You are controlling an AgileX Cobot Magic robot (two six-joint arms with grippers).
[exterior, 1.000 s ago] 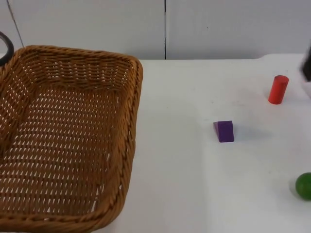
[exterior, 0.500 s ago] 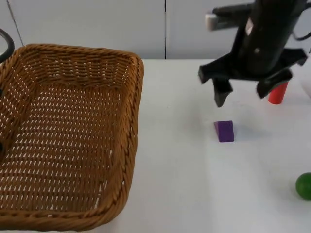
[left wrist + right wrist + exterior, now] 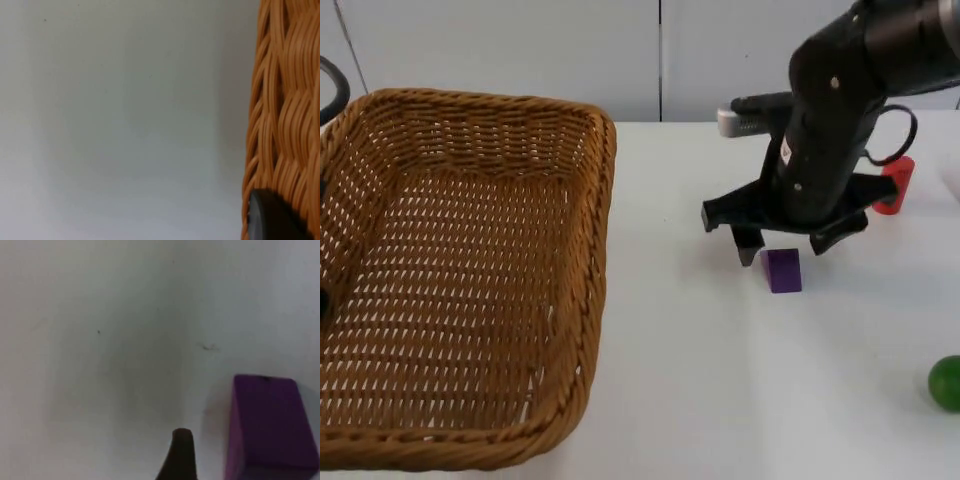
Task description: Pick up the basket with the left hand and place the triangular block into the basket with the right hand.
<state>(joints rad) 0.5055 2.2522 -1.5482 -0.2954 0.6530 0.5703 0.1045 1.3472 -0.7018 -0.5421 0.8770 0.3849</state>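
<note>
The brown wicker basket (image 3: 460,270) takes up the table's left side. Its woven wall (image 3: 285,110) stands close before my left gripper, and a black fingertip (image 3: 270,217) rests against it, so the left gripper is shut on the basket's left rim. The purple triangular block (image 3: 782,270) lies on the white table, right of the basket. My right gripper (image 3: 786,247) hangs open just above and behind the block, one finger on each side. In the right wrist view the block (image 3: 270,425) sits beside one fingertip (image 3: 180,455), apart from it.
A red cylinder (image 3: 900,185) stands at the back right, partly behind the right arm. A green ball (image 3: 947,382) lies at the table's right edge. The grey partition wall (image 3: 520,50) closes the far side.
The right arm has come in from the right and dropped down until its open fingers straddle the purple block. The basket has shifted slightly.
</note>
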